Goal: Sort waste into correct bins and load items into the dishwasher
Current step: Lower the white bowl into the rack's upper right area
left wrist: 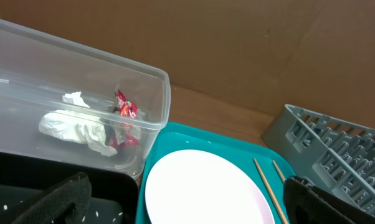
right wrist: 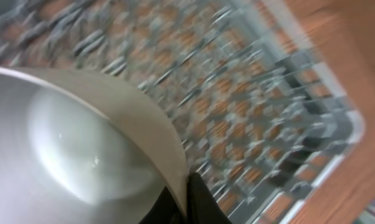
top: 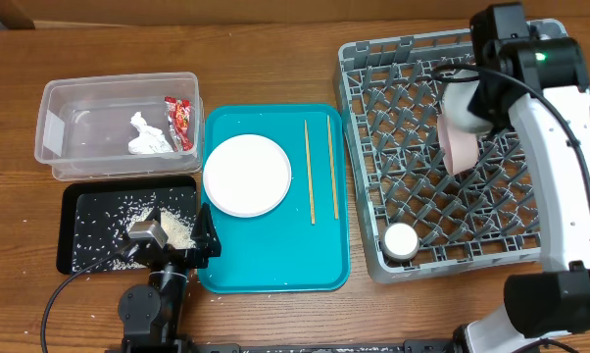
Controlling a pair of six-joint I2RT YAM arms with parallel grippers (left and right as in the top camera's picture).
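Overhead: at 2 o'clock the right tool grips a tilted bowl over the rack, and a cup sits in the rack's 7 o'clock corner. At 7 o'clock the left tool hovers over scattered rice. Left wrist: its fingers stand wide apart, empty; the print on the wrapper in the bin is unreadable. Right wrist: blurred, with a finger pinching the bowl's rim.

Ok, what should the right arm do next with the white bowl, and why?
Probably lower the white bowl into the grey plastic dish rack: the right gripper pinches its rim, tilted over the rack, seemingly not yet seated.
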